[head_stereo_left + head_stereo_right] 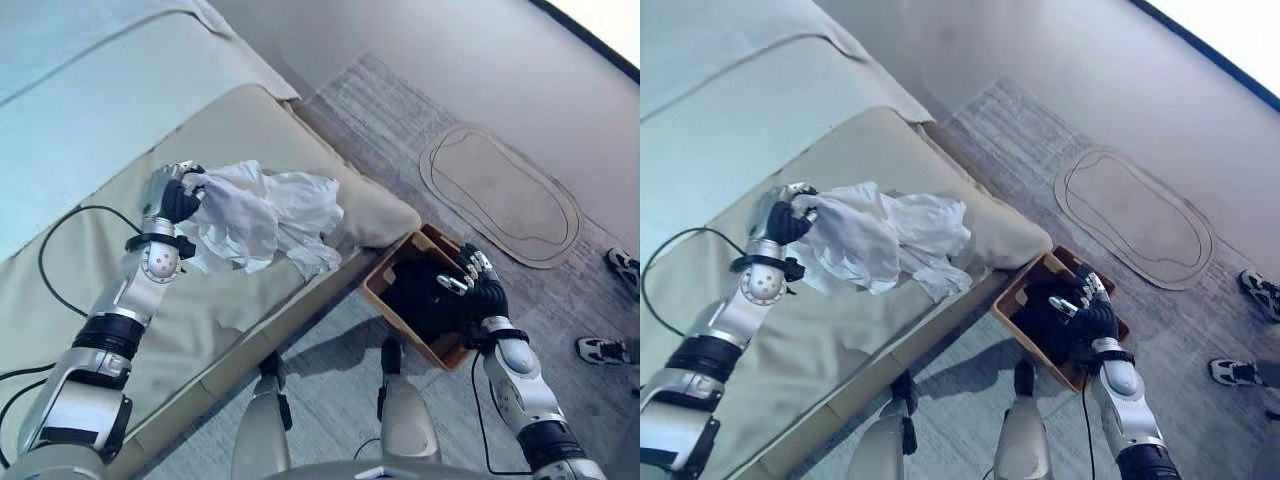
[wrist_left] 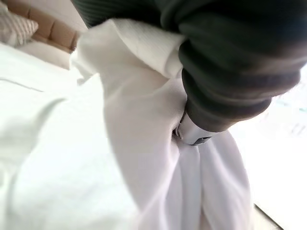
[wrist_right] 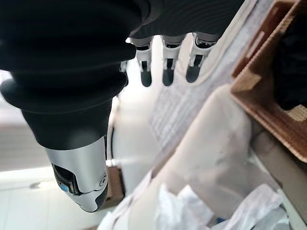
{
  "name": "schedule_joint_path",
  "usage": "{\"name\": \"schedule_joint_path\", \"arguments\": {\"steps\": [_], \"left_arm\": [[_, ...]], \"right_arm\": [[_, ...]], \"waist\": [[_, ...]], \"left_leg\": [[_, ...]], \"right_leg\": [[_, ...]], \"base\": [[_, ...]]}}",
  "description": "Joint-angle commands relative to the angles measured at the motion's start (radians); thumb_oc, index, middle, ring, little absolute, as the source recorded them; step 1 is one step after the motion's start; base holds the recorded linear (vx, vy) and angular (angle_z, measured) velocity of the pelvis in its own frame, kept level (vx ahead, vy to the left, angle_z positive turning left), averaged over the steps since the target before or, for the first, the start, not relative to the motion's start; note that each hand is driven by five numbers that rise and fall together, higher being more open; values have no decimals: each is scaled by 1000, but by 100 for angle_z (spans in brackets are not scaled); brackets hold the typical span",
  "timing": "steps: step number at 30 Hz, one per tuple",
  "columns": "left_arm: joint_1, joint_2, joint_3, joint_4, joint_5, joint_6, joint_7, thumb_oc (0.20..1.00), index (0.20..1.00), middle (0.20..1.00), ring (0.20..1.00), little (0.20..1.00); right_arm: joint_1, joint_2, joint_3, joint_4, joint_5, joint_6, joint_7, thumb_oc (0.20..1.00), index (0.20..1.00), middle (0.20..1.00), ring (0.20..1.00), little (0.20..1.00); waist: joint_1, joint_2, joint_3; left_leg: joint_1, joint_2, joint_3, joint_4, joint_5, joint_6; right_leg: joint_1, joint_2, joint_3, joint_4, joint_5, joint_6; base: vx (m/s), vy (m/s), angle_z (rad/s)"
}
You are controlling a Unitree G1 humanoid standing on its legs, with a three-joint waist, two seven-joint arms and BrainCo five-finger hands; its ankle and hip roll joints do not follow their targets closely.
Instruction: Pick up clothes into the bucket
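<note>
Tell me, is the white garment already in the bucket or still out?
Out. The white garment is bunched in the left hand above the sofa, apart from the bucket.

text: none legible | labels: none | numbers: none | signs: none

Daylight was bright and cool. Beside the beige padded sofa cushion [image 1: 250, 130], soft shadows fell on the grey carpet [image 1: 330, 340]. The crumpled white cloth [image 2: 96, 158] was glaring and blurred at close range; edges curved.
</note>
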Motion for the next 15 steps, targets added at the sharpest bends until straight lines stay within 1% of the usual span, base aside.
{"name": "schedule_joint_path", "arguments": {"steps": [1,2,5,6,9,13,14,15], "left_arm": [[-137,81,71,40,50,8,98,200,200,200,200,200],[-169,105,57,80,58,24,114,200,200,200,200,200],[-202,121,43,105,60,40,125,200,200,200,200,200],[-212,123,42,120,54,47,128,200,200,200,200,200],[-242,121,41,156,23,53,141,200,200,200,200,200],[-256,111,41,172,6,60,140,200,200,200,200,200],[-260,108,38,179,6,63,138,614,614,614,614,614],[-269,110,36,192,7,70,146,1000,1000,1000,1000,1000]], "right_arm": [[-10,-42,-35,-103,39,-84,0,1000,1000,1000,1000,1000],[-16,-50,-29,-114,51,-91,-4,1000,1000,1000,1000,1000],[-22,-57,-28,-125,57,-97,-7,1000,1000,1000,1000,1000],[-25,-58,-26,-130,63,-97,-9,1000,1000,1000,1000,1000],[-30,-57,-27,-148,76,-104,-19,1000,1000,1000,1000,1000],[-36,-56,-30,-154,74,-106,-30,1000,1000,1000,1000,1000],[-35,-54,-30,-153,72,-107,-33,1000,1000,1000,1000,1000],[-36,-50,-26,-154,71,-109,-33,1000,1000,1000,1000,1000]], "waist": [[-17,-42,-21],[-27,-50,-7],[-29,-57,10],[-34,-62,19],[-40,-71,49],[-44,-73,59],[-45,-73,61],[-47,-76,62]], "left_leg": [[-45,-22,14,199,-165,36],[-79,-25,16,212,-158,37],[-116,-22,18,240,-168,37],[-131,-25,21,242,-161,38],[-201,-21,20,289,-176,39],[-247,-22,21,313,-178,39],[-252,-21,20,314,-178,39],[-259,-22,22,309,-178,40]], "right_leg": [[-101,30,10,-20,129,-34],[-133,26,12,-12,139,-34],[-166,28,15,1,140,-33],[-184,24,15,1,150,-33],[-245,23,24,27,153,-33],[-282,20,23,35,159,-33],[-287,19,23,34,162,-33],[-294,20,25,24,171,-30]], "base": [[-108,28,-3],[-95,21,-1],[-71,14,-1],[-88,12,-4],[-80,19,-4],[-41,11,-3],[0,0,0],[0,0,0]]}}
